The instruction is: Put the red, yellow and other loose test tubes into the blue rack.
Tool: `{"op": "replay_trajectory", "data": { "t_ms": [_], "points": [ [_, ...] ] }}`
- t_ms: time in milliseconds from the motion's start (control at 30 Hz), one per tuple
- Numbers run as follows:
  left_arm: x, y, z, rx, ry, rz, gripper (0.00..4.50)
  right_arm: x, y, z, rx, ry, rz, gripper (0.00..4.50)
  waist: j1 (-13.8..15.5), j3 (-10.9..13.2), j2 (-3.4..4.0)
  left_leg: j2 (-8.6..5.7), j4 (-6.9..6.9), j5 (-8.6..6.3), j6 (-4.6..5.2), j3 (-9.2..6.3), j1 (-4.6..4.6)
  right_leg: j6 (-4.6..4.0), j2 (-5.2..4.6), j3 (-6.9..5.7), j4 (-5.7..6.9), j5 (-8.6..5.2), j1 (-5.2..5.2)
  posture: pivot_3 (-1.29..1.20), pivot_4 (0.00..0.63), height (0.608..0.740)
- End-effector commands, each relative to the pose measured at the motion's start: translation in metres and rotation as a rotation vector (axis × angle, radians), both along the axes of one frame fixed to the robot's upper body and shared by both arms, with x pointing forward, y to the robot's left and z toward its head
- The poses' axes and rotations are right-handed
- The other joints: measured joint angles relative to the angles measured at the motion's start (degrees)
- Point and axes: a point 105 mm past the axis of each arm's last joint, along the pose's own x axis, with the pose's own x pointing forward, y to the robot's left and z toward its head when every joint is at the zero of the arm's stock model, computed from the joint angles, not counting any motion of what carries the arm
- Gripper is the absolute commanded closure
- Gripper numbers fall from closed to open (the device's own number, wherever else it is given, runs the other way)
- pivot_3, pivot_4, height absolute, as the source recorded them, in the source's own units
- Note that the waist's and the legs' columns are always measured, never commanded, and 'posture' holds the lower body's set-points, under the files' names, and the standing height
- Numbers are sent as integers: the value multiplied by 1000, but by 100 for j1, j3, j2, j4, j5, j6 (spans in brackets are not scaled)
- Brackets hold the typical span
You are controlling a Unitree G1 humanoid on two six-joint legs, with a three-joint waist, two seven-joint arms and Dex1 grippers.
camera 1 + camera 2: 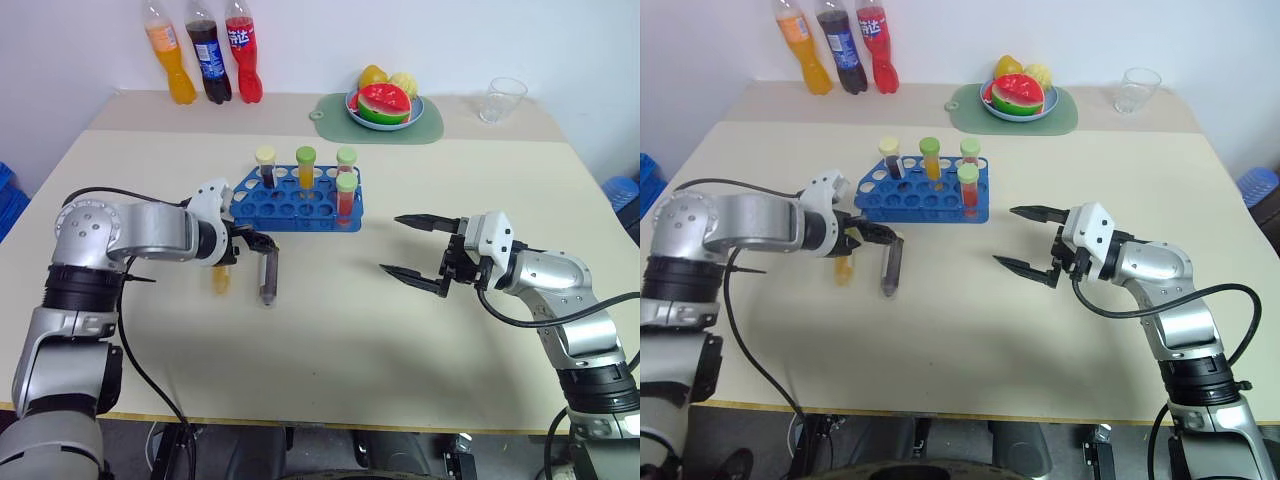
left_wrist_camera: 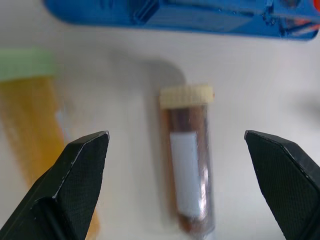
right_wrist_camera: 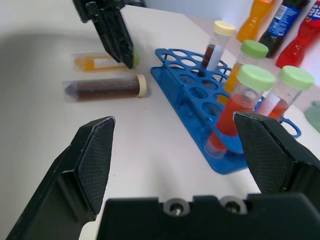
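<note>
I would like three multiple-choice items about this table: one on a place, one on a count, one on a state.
1. Where does the brown tube lie?
A. in the rack
B. on the table beside the rack
C. on the plate

2. How many tubes stand in the rack?
A. two
B. four
C. six

3. How is the left gripper?
A. open over the brown tube
B. shut on the brown tube
C. shut on a bottle

Answers: 1 B, it lies flat next to the orange tube. 2 B, four caps rise above the rack. 3 A, its fingers stand apart on either side.

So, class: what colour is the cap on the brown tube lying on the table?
Cream, clearest in the left wrist view: brown tube.
</note>
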Motion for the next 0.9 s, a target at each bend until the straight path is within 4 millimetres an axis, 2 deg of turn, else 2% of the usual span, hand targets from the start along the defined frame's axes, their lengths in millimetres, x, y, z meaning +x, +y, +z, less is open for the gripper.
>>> {"op": "replay_trajectory", "data": {
  "t_ms": [33, 167, 533, 900],
  "points": [
    [6, -10, 5, -15, 31, -13, 0, -3, 0, 11, 12, -61, -9, 329, -2, 0, 0, -1, 0, 0, 0, -1, 0, 0, 0, 0, 0, 0, 0, 0, 150, 740],
    [11, -23, 7, -39, 79, -35, 0, -5, -1, 10, 11, -65, -25, 329, -4, 1, -3, -6, 1, 1, -2, -3, -2, 5, -2, -1, 0, -2, 0, 0, 150, 740],
    [13, -21, -1, 28, 249, -53, 0, -9, -3, 9, 17, -66, -61, 329, -5, 3, -5, -13, 2, 5, -9, -7, -3, 14, -3, -2, 3, -5, 0, 0, 150, 740],
    [14, -23, -18, 111, 414, 23, 0, -12, -2, 7, 33, -60, -89, 329, -3, 3, -6, -21, 2, 6, -11, 0, -4, 20, -7, -7, 2, -6, 3, 0, 150, 740]
  ]
}}
